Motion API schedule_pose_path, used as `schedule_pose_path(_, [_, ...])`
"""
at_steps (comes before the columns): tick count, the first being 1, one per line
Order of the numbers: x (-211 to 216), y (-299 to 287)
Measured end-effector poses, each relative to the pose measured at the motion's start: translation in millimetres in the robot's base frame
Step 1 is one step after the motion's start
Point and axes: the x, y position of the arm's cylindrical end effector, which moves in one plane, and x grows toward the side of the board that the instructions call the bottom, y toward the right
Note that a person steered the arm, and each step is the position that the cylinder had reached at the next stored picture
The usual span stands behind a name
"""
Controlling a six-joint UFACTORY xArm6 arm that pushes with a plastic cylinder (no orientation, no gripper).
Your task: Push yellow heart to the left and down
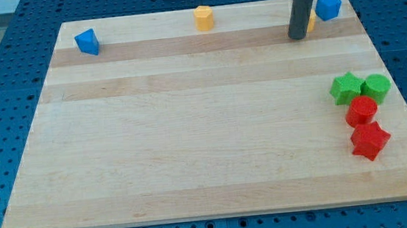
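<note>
One raised view overlooks the whole board [190, 130].
</note>
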Motion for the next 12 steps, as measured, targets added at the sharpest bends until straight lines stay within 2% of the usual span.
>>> schedule_pose_path(2, [-5.7,-85.1])
schedule_pose_path(3, [-54.3,-72.7])
schedule_pose_path(4, [-74.1,-21.4])
schedule_pose_path(5, [-81.5,11.2])
schedule_pose_path(7, [-83.7,26.4])
schedule_pose_path(8, [-32.6,26.2])
schedule_pose_path(9, [-16.1,9.6])
schedule_pose_path(10, [-6.9,48.6])
schedule_pose_path(12, [-4.5,59.0])
